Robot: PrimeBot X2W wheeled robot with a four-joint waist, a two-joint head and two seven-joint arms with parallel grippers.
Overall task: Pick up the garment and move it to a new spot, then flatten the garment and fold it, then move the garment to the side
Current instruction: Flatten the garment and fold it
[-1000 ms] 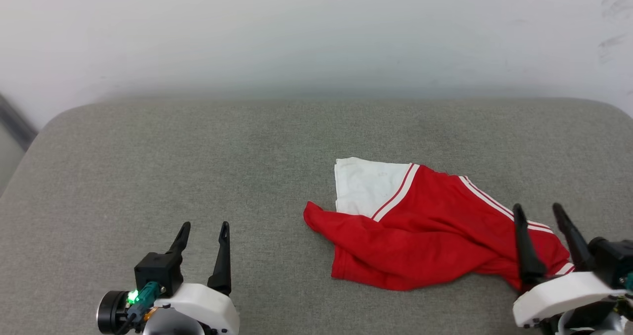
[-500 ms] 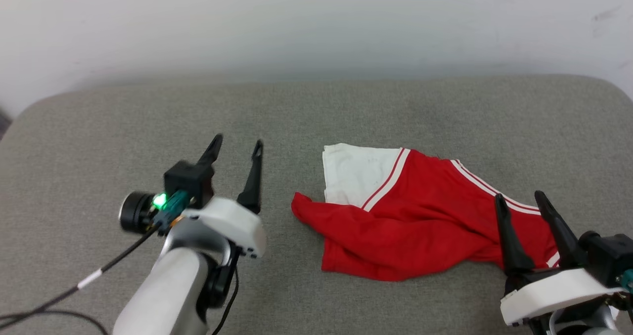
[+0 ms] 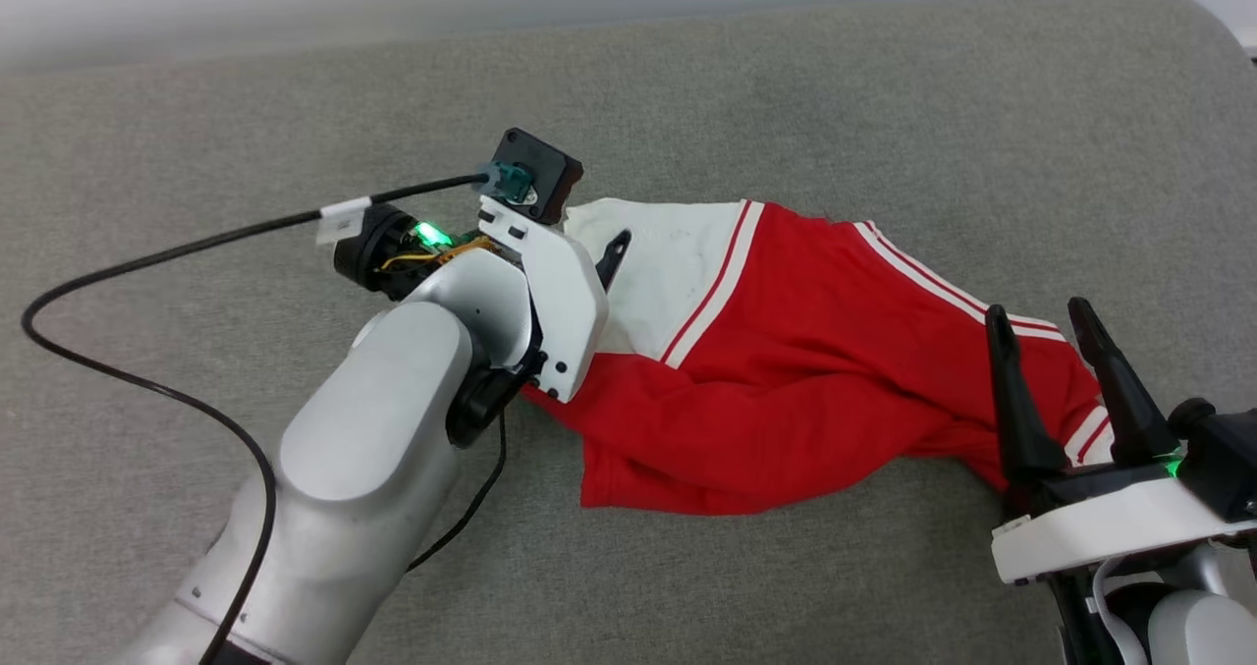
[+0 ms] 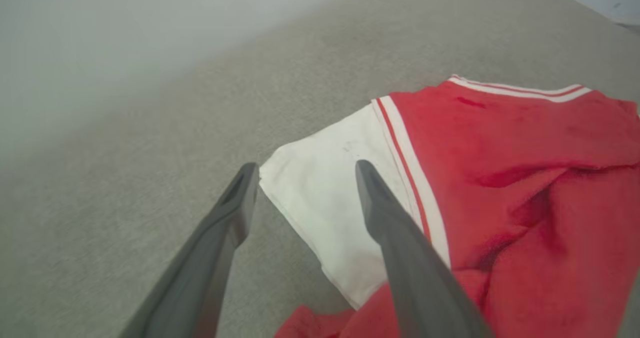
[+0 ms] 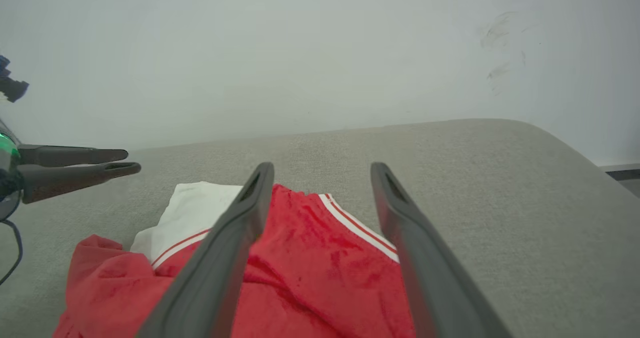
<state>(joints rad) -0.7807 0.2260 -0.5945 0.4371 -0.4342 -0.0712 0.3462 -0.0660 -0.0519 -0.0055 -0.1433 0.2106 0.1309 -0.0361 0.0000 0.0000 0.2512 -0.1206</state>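
Frankly, nothing's done: my left gripper [image 4: 305,170], fingers wide, straddles a corner of the red white-sleeved jersey [image 3: 786,390]; right gripper [image 5: 322,168] wide, empty.

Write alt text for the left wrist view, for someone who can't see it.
The left gripper, its two dark fingers spread open, points at the corner of the white sleeve of a crumpled red garment. The garment lies on a grey fabric surface with a pale wall behind.
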